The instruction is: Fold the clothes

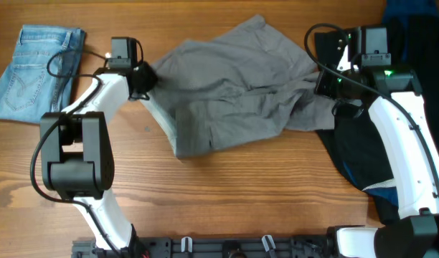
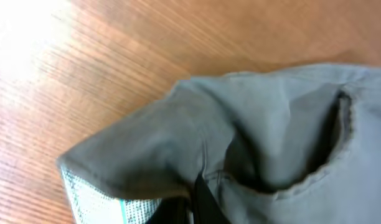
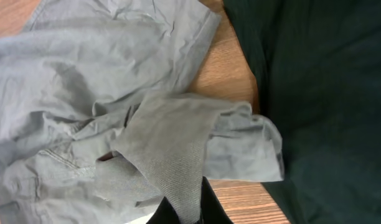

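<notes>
Grey cotton trousers (image 1: 234, 93) lie crumpled across the middle of the wooden table. My left gripper (image 1: 142, 77) is shut on their left edge; in the left wrist view the grey cloth (image 2: 178, 155) bunches over the jaws, with a pocket opening (image 2: 330, 149) to the right. My right gripper (image 1: 333, 84) is shut on the trousers' right edge, where a fold of grey fabric (image 3: 178, 155) runs down between the dark fingers. Light-blue jeans (image 1: 33, 72) lie folded at the far left. A black garment (image 1: 363, 150) lies under the right arm.
A dark-blue garment (image 1: 409, 11) shows at the back right corner. The black garment (image 3: 321, 93) fills the right side of the right wrist view. A black rail (image 1: 227, 247) runs along the table's front edge. Bare wood (image 1: 227, 193) lies in front of the trousers.
</notes>
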